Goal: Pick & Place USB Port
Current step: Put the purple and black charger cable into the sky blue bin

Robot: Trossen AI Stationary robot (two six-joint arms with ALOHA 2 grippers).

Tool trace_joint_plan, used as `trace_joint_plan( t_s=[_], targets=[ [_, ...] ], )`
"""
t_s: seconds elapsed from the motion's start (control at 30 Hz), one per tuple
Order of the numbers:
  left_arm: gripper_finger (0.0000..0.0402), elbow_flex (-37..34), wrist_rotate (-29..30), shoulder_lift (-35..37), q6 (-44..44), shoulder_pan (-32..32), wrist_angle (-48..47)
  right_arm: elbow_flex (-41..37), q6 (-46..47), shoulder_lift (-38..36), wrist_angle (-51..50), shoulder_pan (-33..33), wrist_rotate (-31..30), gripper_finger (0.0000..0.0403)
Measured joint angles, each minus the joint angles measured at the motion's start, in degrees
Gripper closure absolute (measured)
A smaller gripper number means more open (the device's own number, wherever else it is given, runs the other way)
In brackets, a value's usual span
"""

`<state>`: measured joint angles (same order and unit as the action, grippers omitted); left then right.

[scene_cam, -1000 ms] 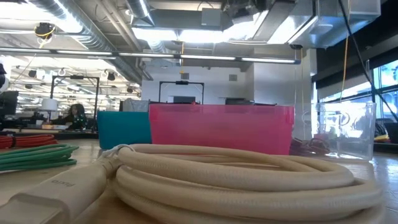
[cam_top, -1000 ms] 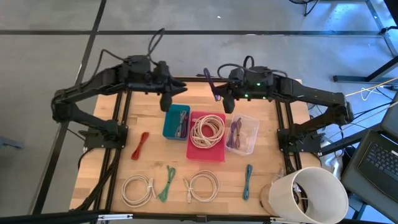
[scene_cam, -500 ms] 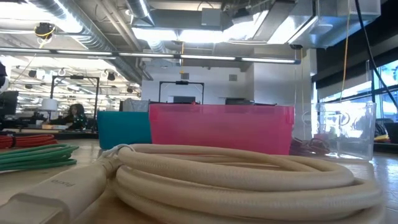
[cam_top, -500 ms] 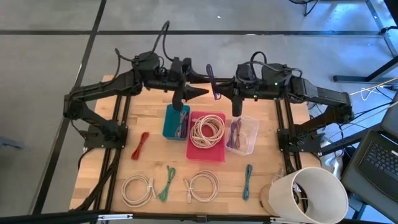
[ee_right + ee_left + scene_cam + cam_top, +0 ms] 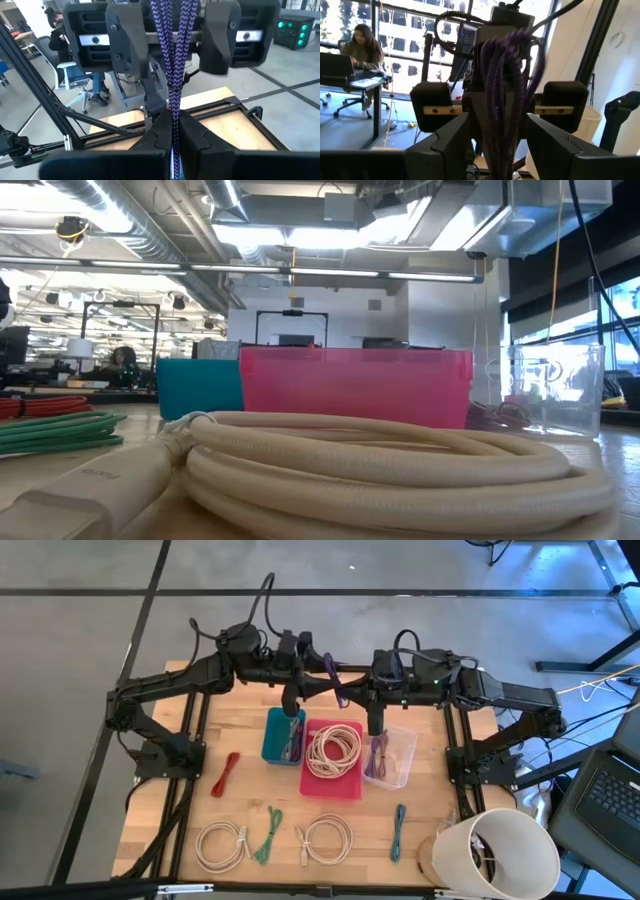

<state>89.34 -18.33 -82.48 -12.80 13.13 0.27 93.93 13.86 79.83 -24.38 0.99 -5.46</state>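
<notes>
- High view: the left gripper (image 5: 318,686) and the right gripper (image 5: 352,693) face each other above the far edge of the table (image 5: 170,802), with a purple braided cable (image 5: 333,677) standing between them. It is a short folded bundle, dark violet, tilted slightly. Below them sit a teal bin (image 5: 284,736), a pink bin (image 5: 333,759) with a coiled cream cable (image 5: 334,747) in it, and a clear bin (image 5: 390,757) with purple cables inside. On the bare wood lie a red cable (image 5: 226,773), a green cable (image 5: 267,834), two white coils (image 5: 221,844) and a teal cable (image 5: 399,831). A white bucket (image 5: 495,851) stands at the near right corner.
- Low view: a thick cream coil (image 5: 380,465) fills the foreground, its plug (image 5: 95,485) toward the camera. Behind it stand the teal, pink and clear bins in a row; green and red cables lie at the left. Neither gripper shows here.
- Left wrist view: the purple cable hangs as several looped, woven strands between the left fingers (image 5: 452,140), which stand apart on either side of it; the right gripper's body is just behind it. A person (image 5: 363,48) sits at a desk in the room beyond.
- Right wrist view: the cable shows a purple and pale zigzag weave, its strands running straight down into the right fingers (image 5: 161,131), which are clamped together on its lower end. The left gripper's wide-set fingers flank the strands higher up.
</notes>
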Motion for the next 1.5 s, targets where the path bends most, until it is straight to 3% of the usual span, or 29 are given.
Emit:
trace_joint_plan(
  t_s=[0.13, 0.33, 0.57, 0.67, 0.83, 1.0, 1.17, 1.33, 1.5],
  targets=[
    [0.0248, 0.00, -0.02, -0.08, 0.02, 0.00, -0.30, 0.00, -0.43, 0.08, 0.51, 0.00, 0.11, 0.0393],
    [0.0379, 0.00, -3.73, -0.08, 0.76, 0.11, -0.44, 0.00, -0.50, 0.20, 0.35, 0.00, 0.24, 0.0393],
    [0.0387, 0.00, -3.74, -0.08, 0.91, 0.11, -0.41, 0.00, -1.42, 0.20, 0.28, 0.00, 0.25, 0.0388],
    [0.0387, 0.00, -3.74, -0.08, 0.49, 0.11, -0.45, 0.00, -3.84, 0.20, -0.14, 0.02, -1.19, 0.0341],
    [0.0387, 0.00, -3.68, -0.08, -0.25, 0.15, -0.89, 0.00, -7.26, -0.49, -4.01, 0.02, -5.60, 0.0218],
    [0.0387, 0.00, -3.43, 1.30, -0.84, 1.03, -5.42, 0.00, -6.88, -2.94, -12.71, 0.00, -13.69, 0.0123],
    [0.0388, 0.07, 3.84, 3.59, -4.85, 2.57, -16.07, 0.00, -4.54, -5.86, -22.49, -0.02, -23.75, 0.0085],
    [0.0388, 0.09, 16.76, 4.18, -11.52, 4.83, -32.29, 0.00, -0.25, -8.08, -33.17, -0.02, -30.13, 0.0082],
    [0.0388, 0.09, 24.28, 1.88, -17.55, 7.21, -44.85, -0.02, 4.74, -9.52, -41.84, -0.02, -34.06, 0.0081]
  ],
)
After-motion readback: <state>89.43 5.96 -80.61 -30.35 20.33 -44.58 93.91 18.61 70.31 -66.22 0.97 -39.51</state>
